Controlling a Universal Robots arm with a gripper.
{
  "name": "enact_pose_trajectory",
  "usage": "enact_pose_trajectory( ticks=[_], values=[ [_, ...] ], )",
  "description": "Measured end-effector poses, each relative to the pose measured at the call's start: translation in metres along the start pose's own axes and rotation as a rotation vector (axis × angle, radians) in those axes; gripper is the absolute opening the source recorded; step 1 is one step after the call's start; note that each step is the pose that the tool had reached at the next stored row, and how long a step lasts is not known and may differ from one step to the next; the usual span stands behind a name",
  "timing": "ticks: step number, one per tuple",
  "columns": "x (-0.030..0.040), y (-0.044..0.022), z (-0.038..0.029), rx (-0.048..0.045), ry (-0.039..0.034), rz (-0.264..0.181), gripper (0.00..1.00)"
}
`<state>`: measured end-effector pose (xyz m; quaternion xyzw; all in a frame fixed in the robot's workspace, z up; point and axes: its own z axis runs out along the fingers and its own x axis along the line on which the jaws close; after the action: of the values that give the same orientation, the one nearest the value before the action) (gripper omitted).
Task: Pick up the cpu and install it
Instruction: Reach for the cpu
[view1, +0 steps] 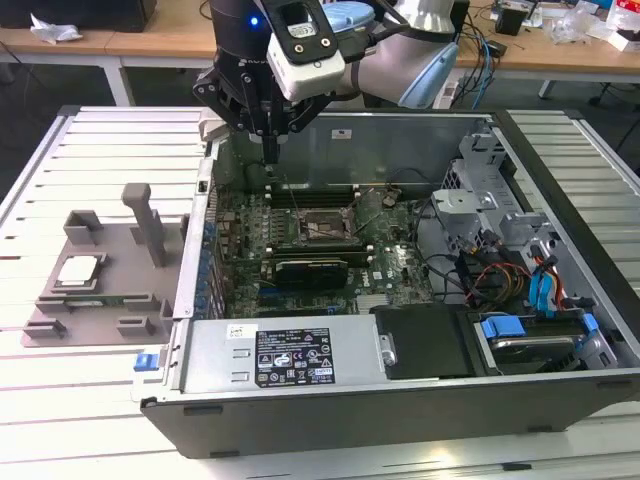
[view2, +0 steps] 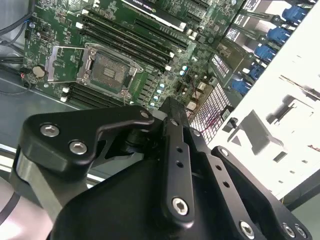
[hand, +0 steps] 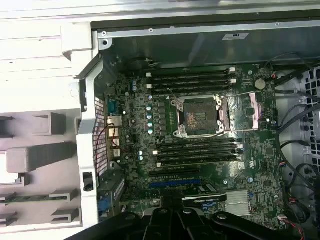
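**Cpu (view1: 80, 270) outside the case, tool (view1: 270, 150) shut and empty**

The cpu lies flat in a grey holder (view1: 110, 300) on the table (view1: 60, 400) at the exterior view's left, well apart from the tool. The tool hangs over the far left of the case (view1: 400, 410).

Likely hazards:
- The case's left wall and the holder's post (view1: 145, 220) stand between them and could catch the tool.
- The socket (view1: 325, 225) lies open, so a tilted chip could bend its contacts.

Room is wide over the table and tight around the socket.
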<state>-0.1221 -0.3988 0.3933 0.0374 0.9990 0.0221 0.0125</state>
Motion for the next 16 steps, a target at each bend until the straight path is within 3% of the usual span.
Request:
enact_pose_trajectory(
  ticks=[16],
  values=[
    [0.0235,-0.0007,-0.0006,-0.0001,0.0,0.0,0.11]
  ],
)
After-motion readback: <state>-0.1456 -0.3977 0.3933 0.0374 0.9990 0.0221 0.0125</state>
